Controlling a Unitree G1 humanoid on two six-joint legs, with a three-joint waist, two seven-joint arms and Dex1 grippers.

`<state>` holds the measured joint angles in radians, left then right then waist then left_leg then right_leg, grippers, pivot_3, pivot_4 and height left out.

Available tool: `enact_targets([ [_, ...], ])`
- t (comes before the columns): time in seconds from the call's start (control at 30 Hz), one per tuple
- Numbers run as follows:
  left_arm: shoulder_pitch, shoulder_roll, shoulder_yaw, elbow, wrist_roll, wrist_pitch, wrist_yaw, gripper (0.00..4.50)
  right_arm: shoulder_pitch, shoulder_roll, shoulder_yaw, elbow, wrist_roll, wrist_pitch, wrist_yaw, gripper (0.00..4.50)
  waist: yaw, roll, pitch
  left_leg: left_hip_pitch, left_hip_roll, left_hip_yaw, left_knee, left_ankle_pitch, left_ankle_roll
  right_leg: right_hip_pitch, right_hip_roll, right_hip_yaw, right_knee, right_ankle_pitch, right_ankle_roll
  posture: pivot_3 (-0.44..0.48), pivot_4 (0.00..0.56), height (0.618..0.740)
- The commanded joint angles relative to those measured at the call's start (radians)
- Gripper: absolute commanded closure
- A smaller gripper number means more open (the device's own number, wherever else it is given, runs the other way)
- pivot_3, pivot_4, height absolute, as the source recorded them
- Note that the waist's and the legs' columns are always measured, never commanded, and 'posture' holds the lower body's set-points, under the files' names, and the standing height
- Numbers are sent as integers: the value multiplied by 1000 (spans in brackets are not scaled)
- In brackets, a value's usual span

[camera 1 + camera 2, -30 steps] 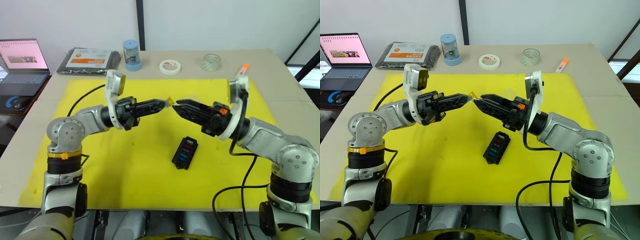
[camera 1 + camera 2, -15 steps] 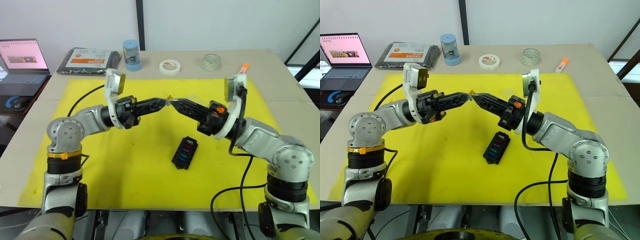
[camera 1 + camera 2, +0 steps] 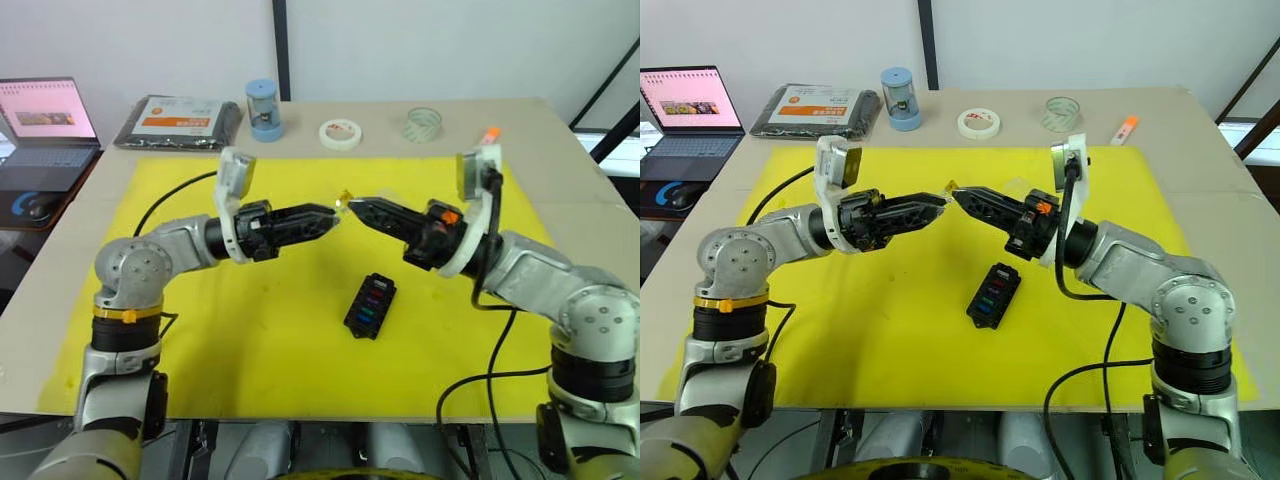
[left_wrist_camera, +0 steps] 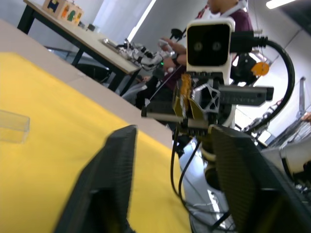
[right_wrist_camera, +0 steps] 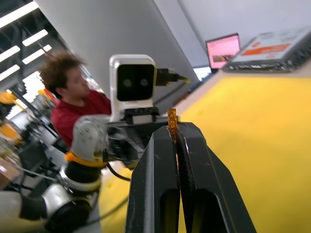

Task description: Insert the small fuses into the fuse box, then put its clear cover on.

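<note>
Fuse box (image 3: 371, 305): I saw one black slotted block, coloured fuses seated, on the yellow mat (image 3: 250, 350).
Right gripper (image 5: 174, 127): jaws pinched one amber fuse (image 5: 171, 120).
Left gripper (image 4: 170, 141): fingers spread, empty.
Clear cover (image 4: 13, 126): one transparent rectangle, flat on mat.

One fuse box (image 3: 370, 305) at centre; two tape rolls (image 3: 339, 133) at the top; one laptop (image 3: 42, 135) upper left.
</note>
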<state>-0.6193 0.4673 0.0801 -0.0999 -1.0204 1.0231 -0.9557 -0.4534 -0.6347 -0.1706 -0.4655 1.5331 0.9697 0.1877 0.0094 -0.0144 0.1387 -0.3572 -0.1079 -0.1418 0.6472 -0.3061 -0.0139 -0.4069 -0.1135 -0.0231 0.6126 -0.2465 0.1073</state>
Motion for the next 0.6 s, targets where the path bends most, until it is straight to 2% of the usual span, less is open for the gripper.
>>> enact_targets([
  [0.03,35,67,-118,-41,181,-207,-156,683,-33,-135,-12,-22,-96,34,73,4500,0,0,0,0,0,0,0,0,0,0,0,0,0,0,0,0,150,740],
  [0.1,56,83,-195,-39,303,-365,-231,45,-32,-225,20,-42,-204,48,112,4500,2,1,1,0,0,1,-1,0,0,0,0,0,-1,0,0,0,150,740],
  [0.23,64,40,-301,29,512,-698,-310,45,13,-393,144,-139,-504,-11,215,4500,8,1,1,-1,0,1,-1,0,1,0,-1,0,-3,0,0,0,150,740],
  [0.33,55,-8,-340,109,611,-882,-334,45,46,-428,202,-187,-612,-23,235,4500,5,1,1,-2,0,1,0,-1,2,1,-2,-1,-4,0,0,0,150,740],
  [0.47,40,-46,-362,171,663,-971,-360,45,67,-417,231,-217,-687,-16,256,4500,3,0,1,-2,0,2,0,-1,2,1,-3,-1,-4,0,0,0,150,740],
  [0.6,36,-61,-368,184,679,-990,-365,45,66,-396,235,-220,-726,1,266,4500,4,0,1,-1,0,1,0,-1,2,1,-3,-1,-4,0,0,0,150,740],
])
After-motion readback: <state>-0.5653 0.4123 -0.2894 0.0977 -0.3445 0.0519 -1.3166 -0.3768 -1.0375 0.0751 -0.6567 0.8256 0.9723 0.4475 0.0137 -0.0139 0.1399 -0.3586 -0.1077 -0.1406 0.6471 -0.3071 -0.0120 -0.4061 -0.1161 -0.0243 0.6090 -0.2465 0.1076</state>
